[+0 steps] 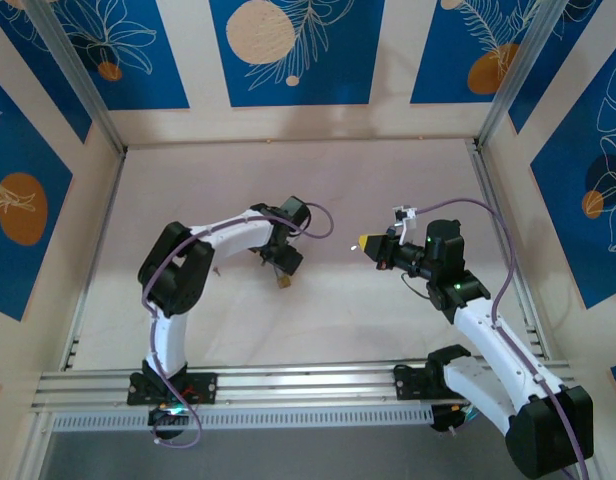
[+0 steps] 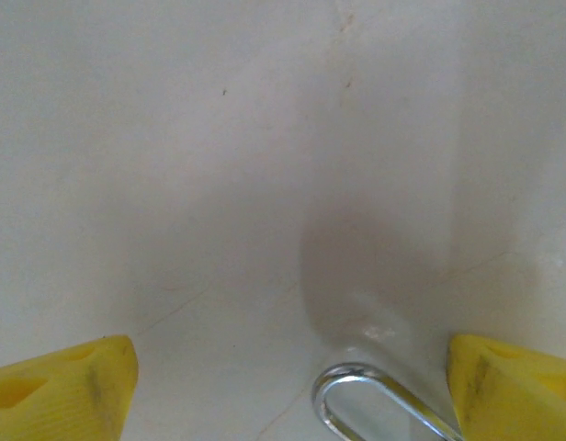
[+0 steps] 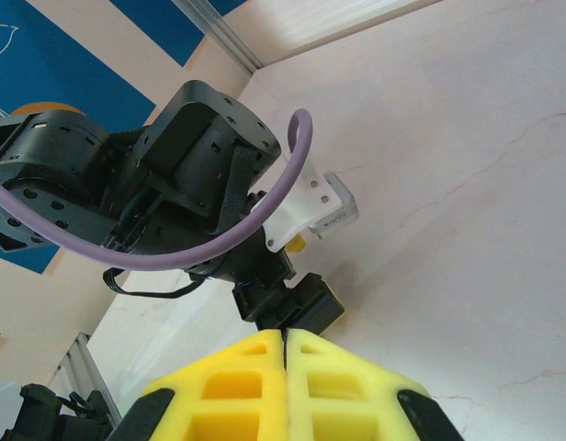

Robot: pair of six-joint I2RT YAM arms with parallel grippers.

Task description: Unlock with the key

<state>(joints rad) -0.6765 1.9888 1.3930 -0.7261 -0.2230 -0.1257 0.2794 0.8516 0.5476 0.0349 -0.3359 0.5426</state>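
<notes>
The left gripper (image 2: 288, 356) hangs with fingers apart over the padlock (image 1: 284, 283) on the worktop (image 1: 288, 180), its shackle (image 2: 356, 404) between them. The right gripper (image 3: 285, 342) is pressed together, and a bright speck at its tip is perhaps the key (image 1: 352, 247). The step seems to be securing the padlock: the left gripper must next close firmly on its body.

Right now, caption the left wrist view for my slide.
Open left fingers flank a silver shackle over the pale table.
</notes>
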